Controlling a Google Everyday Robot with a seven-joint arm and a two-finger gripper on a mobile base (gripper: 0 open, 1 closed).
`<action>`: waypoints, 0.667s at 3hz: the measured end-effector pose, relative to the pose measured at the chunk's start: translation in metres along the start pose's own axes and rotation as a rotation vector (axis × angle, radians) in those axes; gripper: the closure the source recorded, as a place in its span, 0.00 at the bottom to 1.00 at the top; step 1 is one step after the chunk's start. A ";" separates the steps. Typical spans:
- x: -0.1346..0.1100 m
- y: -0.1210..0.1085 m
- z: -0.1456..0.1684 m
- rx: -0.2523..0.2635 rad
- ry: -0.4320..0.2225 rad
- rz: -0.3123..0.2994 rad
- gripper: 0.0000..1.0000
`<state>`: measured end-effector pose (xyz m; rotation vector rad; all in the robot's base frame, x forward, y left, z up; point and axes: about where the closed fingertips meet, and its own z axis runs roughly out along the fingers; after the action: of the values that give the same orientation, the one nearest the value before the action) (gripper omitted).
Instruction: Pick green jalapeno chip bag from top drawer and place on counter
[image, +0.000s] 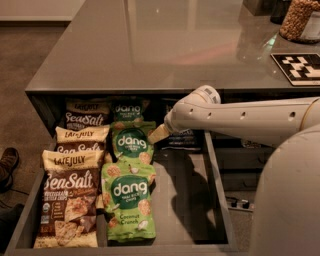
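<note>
The top drawer (186, 205) stands pulled out under the counter (150, 50). The green jalapeno chip bag (184, 140), dark with white lettering, lies at the drawer's back right, mostly hidden behind my arm. My gripper (159, 134) reaches in from the right and hangs low over the drawer's back. Its cream tip sits just left of the dark bag, next to the middle bright green "dang" bag (131, 143).
Three "dang" bags run down the drawer's middle, the front one (129, 194) largest. Brown-and-cream "Sea Salt" bags (70, 200) fill the left side. A black-and-white marker tag (298, 67) and a jar (299, 20) sit on the counter's right. A shoe (7, 166) is on the floor at left.
</note>
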<state>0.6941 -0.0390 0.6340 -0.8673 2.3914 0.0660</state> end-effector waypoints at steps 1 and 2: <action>0.003 0.000 0.011 0.013 0.009 0.009 0.00; 0.008 -0.005 0.013 0.040 0.010 0.032 0.00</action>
<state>0.6994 -0.0445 0.6194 -0.8135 2.4080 0.0261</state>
